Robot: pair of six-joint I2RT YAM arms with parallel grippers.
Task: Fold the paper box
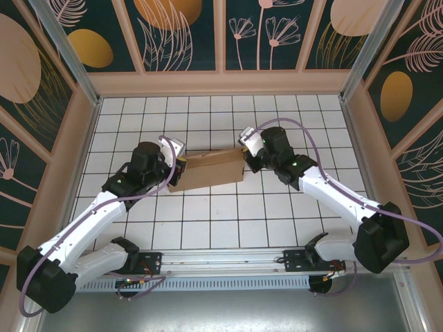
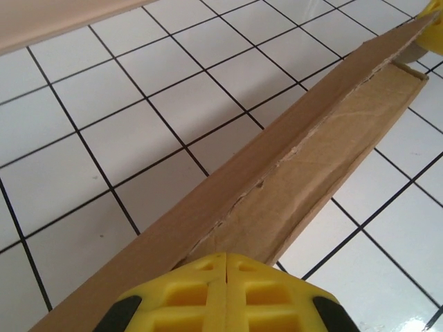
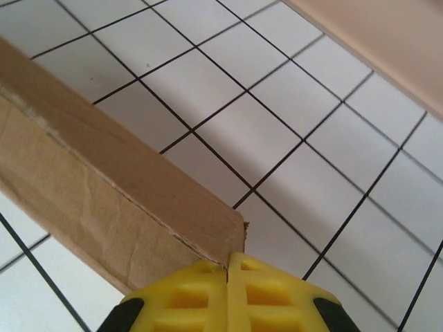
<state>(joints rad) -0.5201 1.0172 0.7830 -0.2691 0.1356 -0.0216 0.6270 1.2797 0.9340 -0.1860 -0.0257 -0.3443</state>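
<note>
Brown cardboard, one item: the paper box (image 1: 211,169), a long, shallow folded piece lying at the middle of the white tiled table (image 1: 208,228), with its right end angled slightly toward the far side.

Left gripper (image 1: 178,171): at the box's left end, yellow fingers (image 2: 181,297) pressed together, with the thin upright wall running into the seam between them.

Right gripper (image 1: 243,153): at the box's right end, closed in the same way and pinching the wall at its corner.

Left fingers (image 2: 181,296), right fingers (image 3: 271,296) pressed together.
</note>
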